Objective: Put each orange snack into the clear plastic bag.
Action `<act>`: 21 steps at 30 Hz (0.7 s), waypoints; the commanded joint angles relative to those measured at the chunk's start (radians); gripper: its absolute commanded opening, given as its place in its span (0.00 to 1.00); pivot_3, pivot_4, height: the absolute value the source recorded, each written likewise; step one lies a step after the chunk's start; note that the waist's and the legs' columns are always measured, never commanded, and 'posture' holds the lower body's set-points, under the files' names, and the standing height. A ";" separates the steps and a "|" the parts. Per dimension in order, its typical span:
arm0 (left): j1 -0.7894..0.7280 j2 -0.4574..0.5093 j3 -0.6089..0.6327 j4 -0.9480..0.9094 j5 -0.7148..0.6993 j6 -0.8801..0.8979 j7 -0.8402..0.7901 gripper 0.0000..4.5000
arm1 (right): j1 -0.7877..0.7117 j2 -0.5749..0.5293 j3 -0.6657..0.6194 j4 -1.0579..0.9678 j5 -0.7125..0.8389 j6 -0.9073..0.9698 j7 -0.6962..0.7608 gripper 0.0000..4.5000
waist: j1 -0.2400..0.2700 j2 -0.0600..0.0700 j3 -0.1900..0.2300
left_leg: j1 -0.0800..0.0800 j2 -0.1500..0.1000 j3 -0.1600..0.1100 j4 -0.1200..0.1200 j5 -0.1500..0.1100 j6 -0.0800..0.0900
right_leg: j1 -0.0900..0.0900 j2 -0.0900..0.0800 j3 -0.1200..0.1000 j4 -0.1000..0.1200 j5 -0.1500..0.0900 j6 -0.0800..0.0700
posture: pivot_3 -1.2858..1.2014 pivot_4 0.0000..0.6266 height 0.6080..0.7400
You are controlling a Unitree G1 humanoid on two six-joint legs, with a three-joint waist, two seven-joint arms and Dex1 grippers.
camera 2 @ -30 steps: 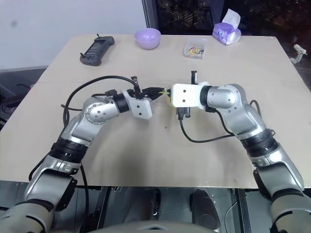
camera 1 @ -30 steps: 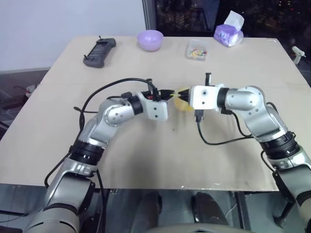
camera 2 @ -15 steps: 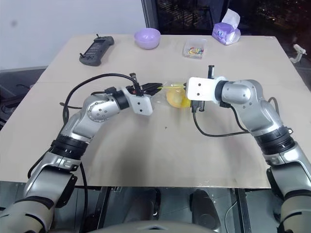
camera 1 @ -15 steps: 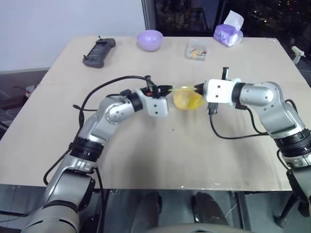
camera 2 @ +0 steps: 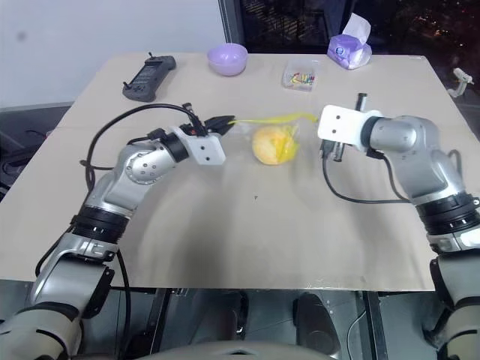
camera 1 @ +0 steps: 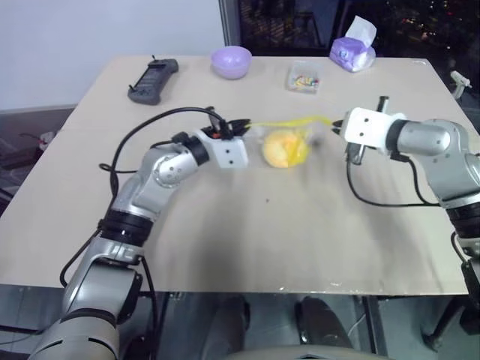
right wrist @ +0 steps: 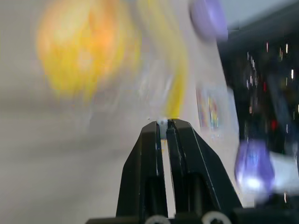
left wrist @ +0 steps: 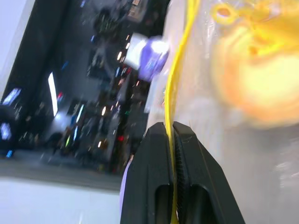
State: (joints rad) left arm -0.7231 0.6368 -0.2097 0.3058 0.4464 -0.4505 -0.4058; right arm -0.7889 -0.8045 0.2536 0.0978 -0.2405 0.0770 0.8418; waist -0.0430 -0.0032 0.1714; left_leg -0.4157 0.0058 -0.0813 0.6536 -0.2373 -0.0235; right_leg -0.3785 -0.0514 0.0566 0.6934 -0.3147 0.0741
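Both grippers are clamped shut on the clear plastic bag [camera 2: 271,135], one at each end of its yellow strip [camera 2: 264,118]. From the head camera, the left gripper [camera 2: 225,120] pinches the strip at the bag's 9 o'clock end, its two black fingers [left wrist: 161,149] pressed together with the yellow edge running between them. The right gripper [camera 2: 316,123] pinches the 3 o'clock end, fingers [right wrist: 156,149] likewise closed with only a sliver of bag between them. The strip is stretched nearly level between the two, and the bag hangs below it above the table.

Inside the bag sits the orange snack [camera 2: 271,145], a round yellow-orange bun, resting at the low middle of the pouch, about midway between the two grippers.

The table [camera 2: 225,232] is a wide tan board. Its whole near half, from the bag toward 6 o'clock, is open surface, and the sides at 3 and 9 o'clock are free as well. The far edge is where things gather: a black remote [camera 2: 149,76] at about 10 o'clock, a purple bowl [camera 2: 227,58] at 11 o'clock, a small clear box [camera 2: 300,76] of coloured bits at about 12 o'clock, and a purple tissue pack [camera 2: 349,46] at 1 o'clock near the far corner. All of them lie well apart from the bag.

Beyond the table stand a pale wall [camera 2: 97,30] on the left and a dark window [camera 2: 300,22] with small lights on the right.
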 commanded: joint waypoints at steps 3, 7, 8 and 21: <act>-0.021 -0.003 0.017 -0.023 -0.018 -0.014 0.008 0.00 | -0.012 -0.002 -0.043 -0.027 -0.005 -0.002 -0.008 0.01 | 0.001 0.000 0.000 | 0.000 0.000 0.000 0.000 0.000 0.000 | 0.000 0.000 0.000 0.000 0.000 0.000 | 0.52 0.24 1.00; -0.021 -0.009 0.015 -0.022 -0.022 -0.021 0.003 0.00 | -0.006 0.005 -0.044 -0.037 -0.002 0.000 -0.005 0.01 | 0.001 0.000 0.000 | 0.000 0.000 0.000 0.000 0.000 0.000 | 0.000 0.000 0.000 0.000 0.000 0.000 | 0.52 0.24 1.00; -0.021 -0.010 0.014 -0.020 -0.022 -0.023 0.001 0.00 | -0.006 0.006 -0.045 -0.038 -0.002 0.001 -0.005 0.01 | 0.001 0.000 0.000 | 0.000 0.000 0.000 0.000 0.000 0.000 | 0.000 0.000 0.000 0.000 0.000 0.000 | 0.52 0.24 1.00; -0.054 -0.056 0.010 0.009 -0.051 -0.053 -0.004 0.00 | -0.014 0.074 -0.060 0.061 0.019 0.037 -0.056 0.08 | 0.001 0.000 0.000 | 0.000 0.000 0.000 0.000 0.000 0.000 | 0.000 0.000 0.000 0.000 0.000 0.000 | 0.52 0.24 1.00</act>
State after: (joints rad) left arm -0.7528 0.5783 -0.2081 0.3201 0.4100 -0.4782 -0.4190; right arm -0.7888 -0.7269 0.2381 0.1459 -0.2404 0.1102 0.8050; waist -0.0416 -0.0033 0.1714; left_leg -0.4158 0.0057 -0.0812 0.6536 -0.2372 -0.0237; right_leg -0.3784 -0.0515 0.0566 0.6935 -0.3147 0.0741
